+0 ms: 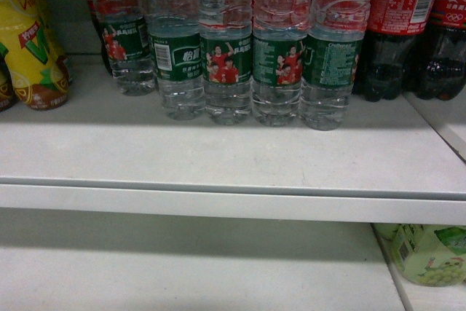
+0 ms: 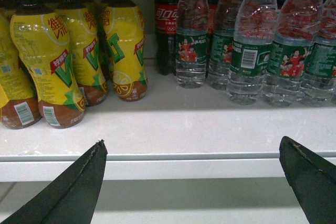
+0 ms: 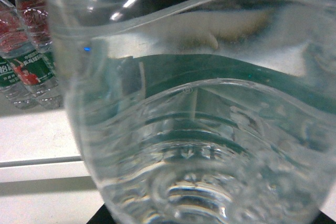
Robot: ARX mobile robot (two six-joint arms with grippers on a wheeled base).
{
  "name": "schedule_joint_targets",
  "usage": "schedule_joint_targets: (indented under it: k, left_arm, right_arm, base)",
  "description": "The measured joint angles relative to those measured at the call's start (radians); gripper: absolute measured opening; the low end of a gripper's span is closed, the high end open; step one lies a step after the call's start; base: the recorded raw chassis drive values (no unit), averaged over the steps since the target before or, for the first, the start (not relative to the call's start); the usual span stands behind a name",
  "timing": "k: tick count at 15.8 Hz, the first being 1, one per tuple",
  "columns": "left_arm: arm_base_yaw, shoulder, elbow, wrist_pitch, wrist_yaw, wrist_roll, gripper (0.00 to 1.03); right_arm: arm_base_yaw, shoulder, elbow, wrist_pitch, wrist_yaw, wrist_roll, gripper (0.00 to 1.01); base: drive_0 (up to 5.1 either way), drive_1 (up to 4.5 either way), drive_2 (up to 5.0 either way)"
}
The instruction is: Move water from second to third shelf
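Seen from the left wrist, the left gripper hangs spread wide with nothing between its dark fingers, just in front of the shelf edge. Beyond it and to its right stands the row of water bottles, green labels facing out; beyond it to the left are the yellow tea bottles, and a cola bottle sits behind, between the two groups. The right wrist camera is almost blinded by one water bottle pressed right up against the lens — clear ribbed wall, green label band, water inside. It looks as though the right gripper is around that bottle, but only the fingertips show, so I cannot tell whether it is clenched or loose. The head view shows five bottles standing upright at the shelf front, dark cola to their right, and neither arm in sight. From here the risks look plain enough: if the grip is only partial, a smooth wet-looking wall could slip as the bottle is lifted; the neighbours stand shoulder to shoulder, so dragging one out sideways could topple the next — and with the lens filled, the arm has little sight of the lip it must clear on the way to the third shelf.
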Motion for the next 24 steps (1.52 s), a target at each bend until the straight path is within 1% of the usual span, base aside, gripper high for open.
schedule_joint_targets:
  k: [24]
  left_arm:
    - [0.0,0.0,0.0,0.003,0.001,0.0,0.98]
  right_arm:
    - [0.0,0.0,-0.002,0.003,0.0,0.004,0.39]
  base:
    - [0.0,0.0,0.0]
